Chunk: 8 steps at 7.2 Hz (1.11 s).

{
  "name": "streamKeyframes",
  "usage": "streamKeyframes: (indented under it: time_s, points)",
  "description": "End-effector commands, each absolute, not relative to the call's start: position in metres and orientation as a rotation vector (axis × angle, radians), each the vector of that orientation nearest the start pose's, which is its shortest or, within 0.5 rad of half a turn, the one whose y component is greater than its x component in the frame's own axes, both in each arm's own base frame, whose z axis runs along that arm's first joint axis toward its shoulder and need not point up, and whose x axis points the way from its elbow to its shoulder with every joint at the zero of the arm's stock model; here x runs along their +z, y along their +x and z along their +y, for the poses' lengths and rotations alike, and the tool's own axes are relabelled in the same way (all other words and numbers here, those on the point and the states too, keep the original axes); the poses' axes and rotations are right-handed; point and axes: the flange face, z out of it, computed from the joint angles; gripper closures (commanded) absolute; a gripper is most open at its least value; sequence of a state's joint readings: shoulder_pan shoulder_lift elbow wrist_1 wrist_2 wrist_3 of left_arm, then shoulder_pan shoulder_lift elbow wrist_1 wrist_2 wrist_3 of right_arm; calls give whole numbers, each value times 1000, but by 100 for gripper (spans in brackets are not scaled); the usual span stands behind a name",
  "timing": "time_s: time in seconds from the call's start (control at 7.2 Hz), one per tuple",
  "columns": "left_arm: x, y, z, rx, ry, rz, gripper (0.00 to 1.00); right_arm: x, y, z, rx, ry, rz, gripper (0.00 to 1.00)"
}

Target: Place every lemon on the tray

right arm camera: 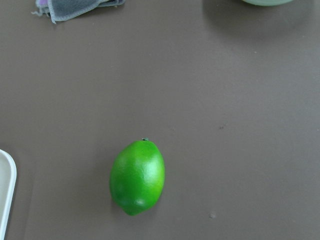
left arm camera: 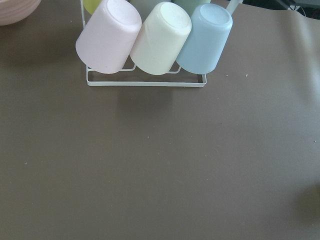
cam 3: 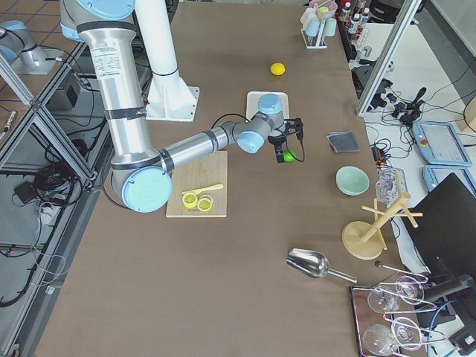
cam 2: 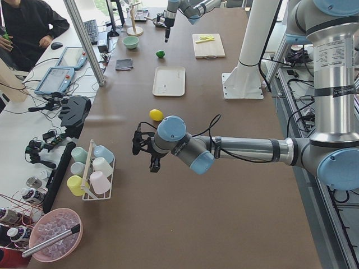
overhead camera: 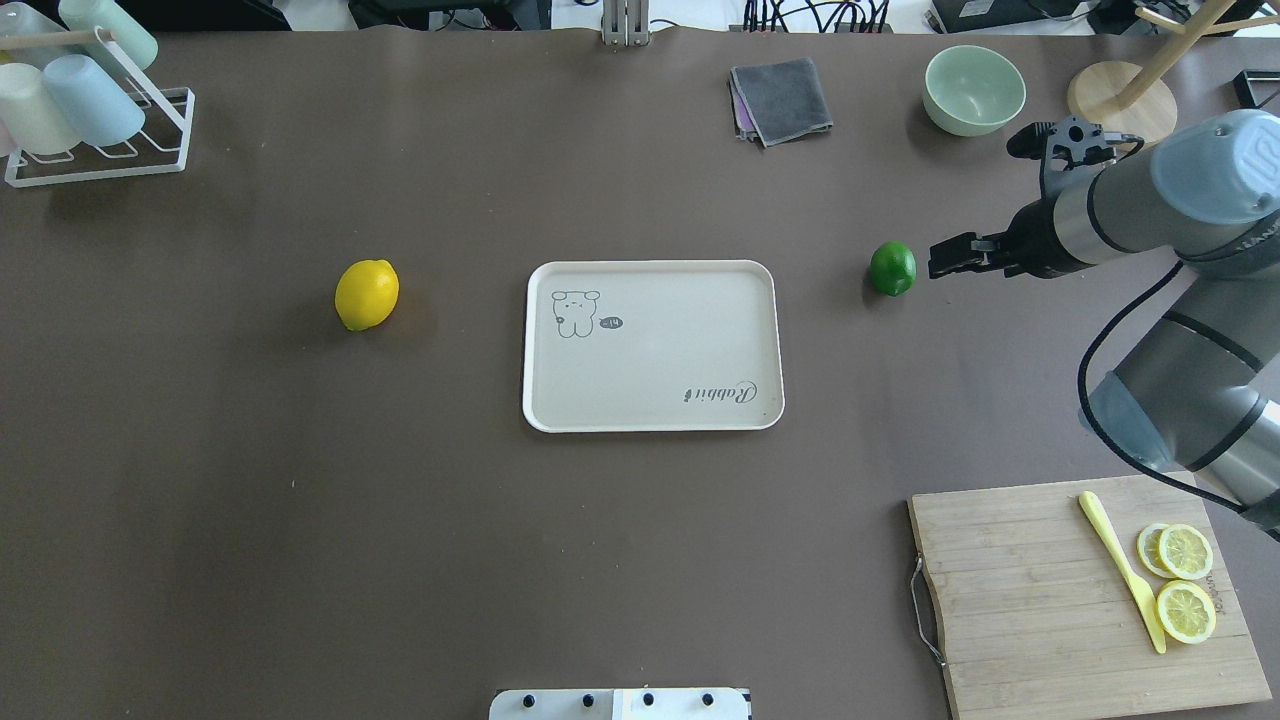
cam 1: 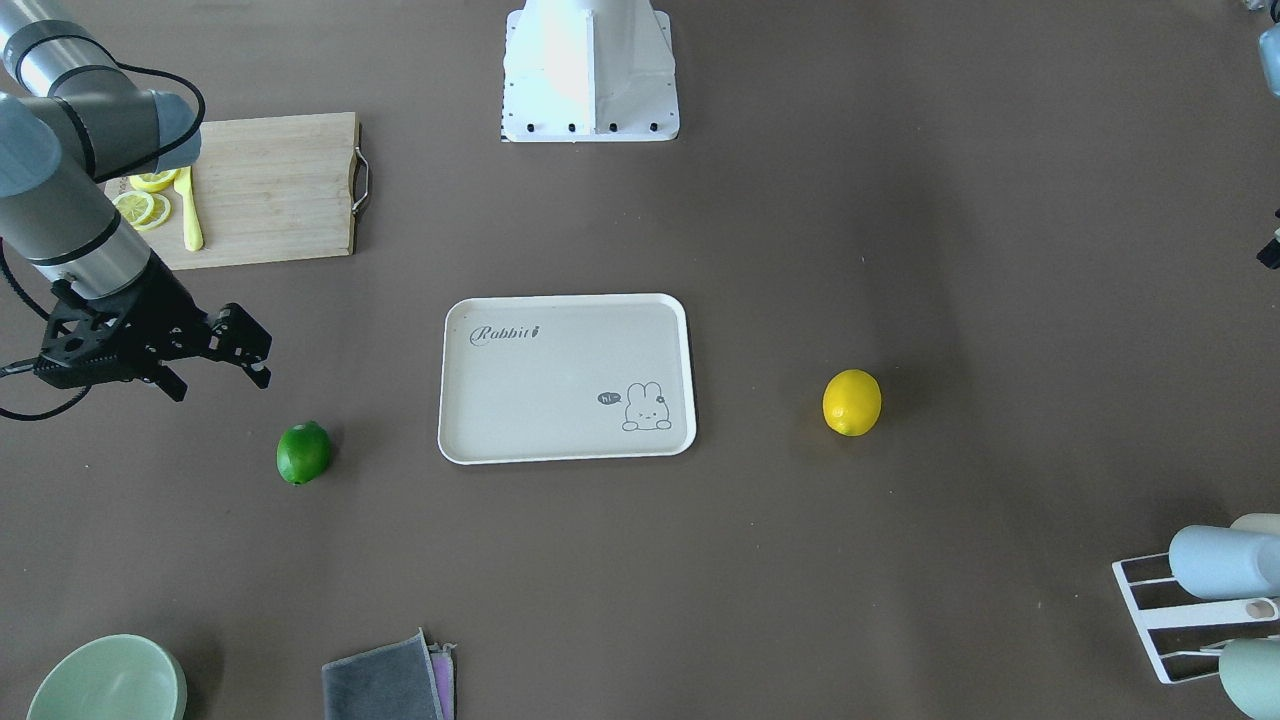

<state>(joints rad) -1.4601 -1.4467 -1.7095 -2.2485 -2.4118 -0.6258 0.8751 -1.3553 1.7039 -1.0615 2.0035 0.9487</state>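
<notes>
The green lemon (cam 1: 303,452) lies on the brown table, on my right of the tray (cam 1: 560,380). It also shows in the overhead view (overhead camera: 892,268) and in the right wrist view (right arm camera: 137,176). My right gripper (cam 1: 221,385) hovers open and empty just beside and above it, a little farther from the tray (overhead camera: 650,350). The yellow lemon (overhead camera: 366,294) lies on the table on the tray's other side. The tray holds nothing. My left gripper (cam 2: 142,157) hangs over the table near the cup rack, short of the yellow lemon (cam 2: 156,115); it is open.
A wooden cutting board (overhead camera: 1050,590) with lemon slices (overhead camera: 1185,580) and a yellow knife (overhead camera: 1120,560) lies near my right arm. A green bowl (overhead camera: 974,88), a grey cloth (overhead camera: 782,98) and a wooden stand (overhead camera: 1120,95) line the far edge. A cup rack (overhead camera: 90,110) stands far left.
</notes>
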Motion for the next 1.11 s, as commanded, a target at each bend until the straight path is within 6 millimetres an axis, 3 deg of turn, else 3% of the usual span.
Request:
streamKeyframes:
  time_s: [0.0, 0.14, 0.42, 0.97]
  points:
    - [561, 1, -479, -163, 324, 977, 2, 424, -343, -526, 53, 276, -879, 0]
    - [562, 15, -487, -144, 318, 970, 2, 424, -348, -533, 61, 283, -869, 0]
    - [544, 58, -502, -185, 305, 978, 2, 419, -354, -540, 84, 281, -871, 0]
    - [540, 70, -504, -169, 303, 979, 2, 432, -380, -540, 97, 283, -828, 0]
